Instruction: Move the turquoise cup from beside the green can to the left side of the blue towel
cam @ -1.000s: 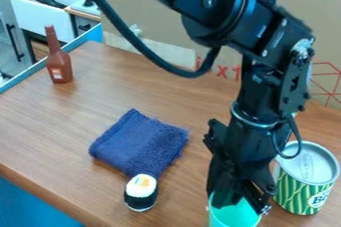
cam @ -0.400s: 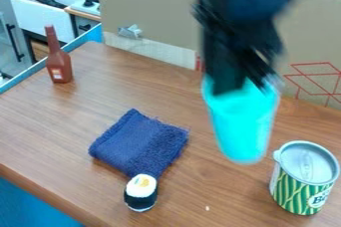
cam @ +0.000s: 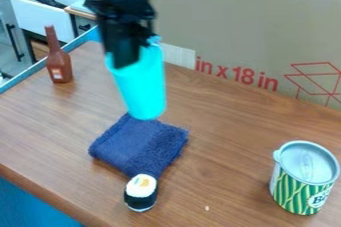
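High over the back left part of the table, the black gripper [cam: 135,47] is shut on the rim of a turquoise cup [cam: 143,89]. The cup hangs slightly tilted in the air, its lower end just above the far edge of the folded blue cloth [cam: 141,144] in the view. A sushi-like toy [cam: 140,192], white on top and black around its side, stands against the near corner of the cloth.
A brown bottle [cam: 59,61] stands at the table's back left. On the right is a green-striped can [cam: 304,181] with a grey lid. A cardboard sheet [cam: 233,32] rises along the back edge of the wooden table [cam: 226,144].
Clasping the cup, the gripper has risen from the table's front right and swung left toward the back. The cloth, toy, bottle and can have stayed put.
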Controlling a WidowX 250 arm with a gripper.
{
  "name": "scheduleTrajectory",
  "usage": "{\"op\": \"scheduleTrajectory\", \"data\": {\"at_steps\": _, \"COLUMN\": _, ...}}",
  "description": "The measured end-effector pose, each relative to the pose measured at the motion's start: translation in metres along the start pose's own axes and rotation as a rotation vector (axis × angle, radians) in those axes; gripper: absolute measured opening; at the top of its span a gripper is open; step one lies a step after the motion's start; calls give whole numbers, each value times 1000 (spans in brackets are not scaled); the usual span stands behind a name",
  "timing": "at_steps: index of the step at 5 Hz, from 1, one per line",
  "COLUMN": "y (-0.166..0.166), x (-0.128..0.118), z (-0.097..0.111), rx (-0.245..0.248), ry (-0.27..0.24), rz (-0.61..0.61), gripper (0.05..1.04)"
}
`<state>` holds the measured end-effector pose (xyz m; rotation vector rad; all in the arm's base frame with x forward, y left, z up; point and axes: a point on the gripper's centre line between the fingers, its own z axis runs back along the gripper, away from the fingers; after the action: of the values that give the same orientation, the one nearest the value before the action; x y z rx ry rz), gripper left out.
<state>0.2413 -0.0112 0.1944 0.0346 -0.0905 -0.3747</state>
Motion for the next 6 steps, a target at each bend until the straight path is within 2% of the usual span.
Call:
{"op": "scheduleTrajectory", "data": {"at_steps": 1, "y": 46, "x": -15, "z": -17, "rx": -6, "ry": 7, "rz": 70, "gripper": 90}}
{"op": "scheduleTrajectory", "data": {"at_steps": 2, "y": 90, "x": -31, "z": -35, "rx": -19, "ry": 42, "rz": 120, "gripper": 90}}
{"op": "scheduleTrajectory", "data": {"at_steps": 3, "y": 124, "x": -40, "z": -41, "rx": 4, "ry": 65, "rz": 152, "gripper": 90}}
{"op": "scheduleTrajectory", "data": {"at_steps": 4, "y": 141, "x": -43, "z": -62, "rx": 16, "ry": 122, "rz": 146, "gripper": 90}}
{"op": "scheduleTrajectory", "data": {"at_steps": 5, "y": 145, "x": -44, "z": -82, "rx": -3, "ry": 173, "rz": 134, "gripper": 90}}
{"op": "scheduleTrajectory", "data": {"at_steps": 6, "y": 143, "x": -46, "z": -101, "rx": -56, "ry": 226, "rz": 116, "gripper": 90}}
